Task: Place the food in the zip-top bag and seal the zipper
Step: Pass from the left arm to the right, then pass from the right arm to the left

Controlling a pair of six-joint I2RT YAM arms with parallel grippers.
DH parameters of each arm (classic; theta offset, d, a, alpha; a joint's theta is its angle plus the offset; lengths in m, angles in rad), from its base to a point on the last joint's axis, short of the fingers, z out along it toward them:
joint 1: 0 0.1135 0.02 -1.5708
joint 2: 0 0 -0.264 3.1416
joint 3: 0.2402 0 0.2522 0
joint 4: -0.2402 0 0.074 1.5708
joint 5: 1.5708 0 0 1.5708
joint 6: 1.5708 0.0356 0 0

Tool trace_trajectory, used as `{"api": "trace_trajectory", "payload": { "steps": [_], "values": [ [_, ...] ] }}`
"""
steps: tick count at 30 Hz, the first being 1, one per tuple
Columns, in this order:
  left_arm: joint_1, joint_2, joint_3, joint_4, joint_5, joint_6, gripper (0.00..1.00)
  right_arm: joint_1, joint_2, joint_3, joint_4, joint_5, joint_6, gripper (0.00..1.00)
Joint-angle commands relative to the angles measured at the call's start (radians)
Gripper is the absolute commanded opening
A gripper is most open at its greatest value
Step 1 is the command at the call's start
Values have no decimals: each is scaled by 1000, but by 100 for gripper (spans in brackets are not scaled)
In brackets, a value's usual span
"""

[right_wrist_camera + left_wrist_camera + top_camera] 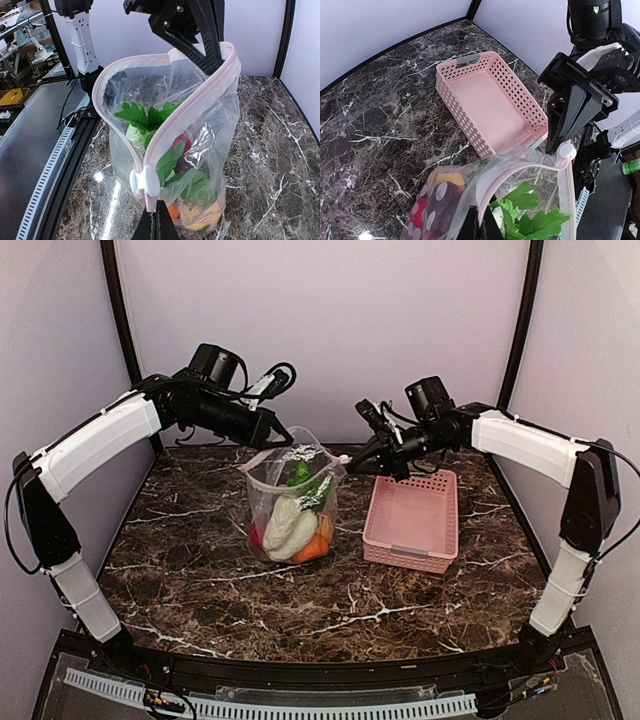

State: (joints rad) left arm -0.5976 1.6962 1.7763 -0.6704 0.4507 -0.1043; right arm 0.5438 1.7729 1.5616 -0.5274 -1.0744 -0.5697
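Clear zip-top bag (290, 510) standing on the marbled desk (200, 580), food (145, 117) inside, left claw (281, 437) and right claw (352, 462) each pinched shut on opposite ends of its zipper (200, 107), mouth gaping between, white slider (144, 181) visible in all three views, seemingly touching the right claw, pink basket (412, 520) near, to the bag's right.

Top view: high, behind the arm bases (122, 642), facing forward and down over the whole tabletop (200, 580); bag (293, 505) mid-frame, farthest view of it.
Left wrist view: very close above the bag's mouth, looking past it to the basket (490, 102).
Right wrist view: close at the bag's opposite side, facing back across it.
All three views share the bag.
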Motion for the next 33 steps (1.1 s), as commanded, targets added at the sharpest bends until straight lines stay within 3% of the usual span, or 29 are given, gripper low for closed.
{"api": "trace_trajectory", "payload": {
  "steps": [1, 7, 12, 16, 24, 33],
  "values": [
    [4, -27, 6, -62, -48, 57, 8, 10, -9, 81, -61, 4, -30, 0],
    [3, -123, 3, -40, -81, 157, 28, 20, -21, 205, -198, 52, -36, 0],
    [-15, -273, -155, 280, -58, 136, 49, 51, -5, 223, -248, 141, -54, 0],
    [-74, -327, -224, 398, -70, 163, 61, 62, 1, 233, -265, 157, -40, 0],
    [-170, -196, -161, 384, 76, 269, 62, 66, -17, 272, -304, 159, -41, 0],
    [-190, -59, -35, 343, 83, 328, 57, 71, -32, 307, -343, 184, -73, 0]
  ]
}}
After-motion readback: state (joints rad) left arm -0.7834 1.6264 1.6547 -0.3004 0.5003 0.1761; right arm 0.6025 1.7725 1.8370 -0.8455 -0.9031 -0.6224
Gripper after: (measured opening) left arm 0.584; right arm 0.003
